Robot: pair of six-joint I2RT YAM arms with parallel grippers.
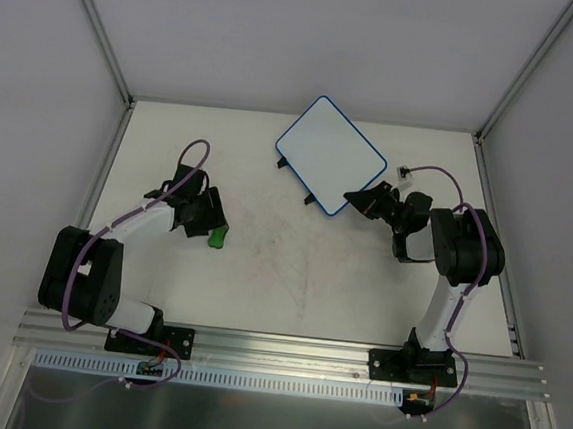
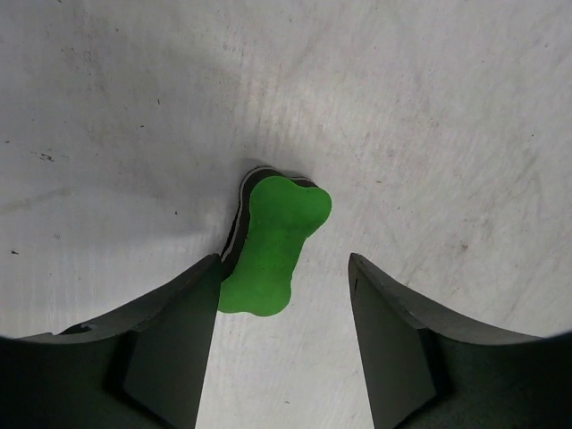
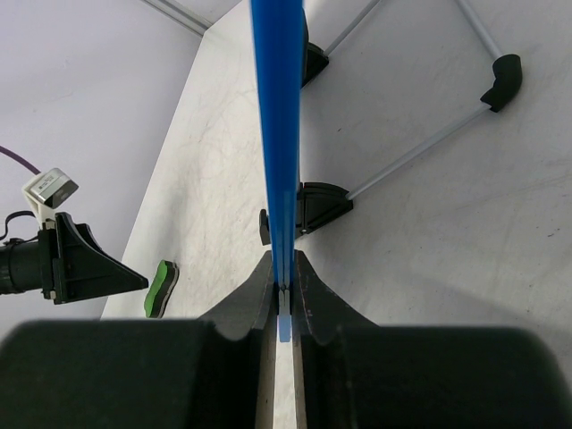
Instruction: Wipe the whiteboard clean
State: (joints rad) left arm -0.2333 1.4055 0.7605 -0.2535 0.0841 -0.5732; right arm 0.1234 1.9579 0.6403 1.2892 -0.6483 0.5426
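Pinching the whiteboard (image 1: 332, 153) at its near right corner with the right gripper (image 1: 354, 197), squeezing the thin blue rim between jaws drawn almost together. Showing edge-on in the right wrist view, running straight away from the fingers. Sitting at the back middle of the table (image 1: 291, 275), turned askew to the table's edges, reaching with its far corner up to the back edge in the top view. Facing a plain white surface upward, carrying two black feet (image 1: 311, 199) along the long edge toward the left arm. Not telling from these views whether resting on the table or lifted off it.

Hanging the left gripper (image 2: 284, 264) spread wide over the green eraser (image 2: 281, 210), bringing one finger just beside the eraser's long side and leaving the other apart from it. Lying well apart from the whiteboard, with open tabletop stretching between the two and on toward the near rail (image 1: 285, 347).
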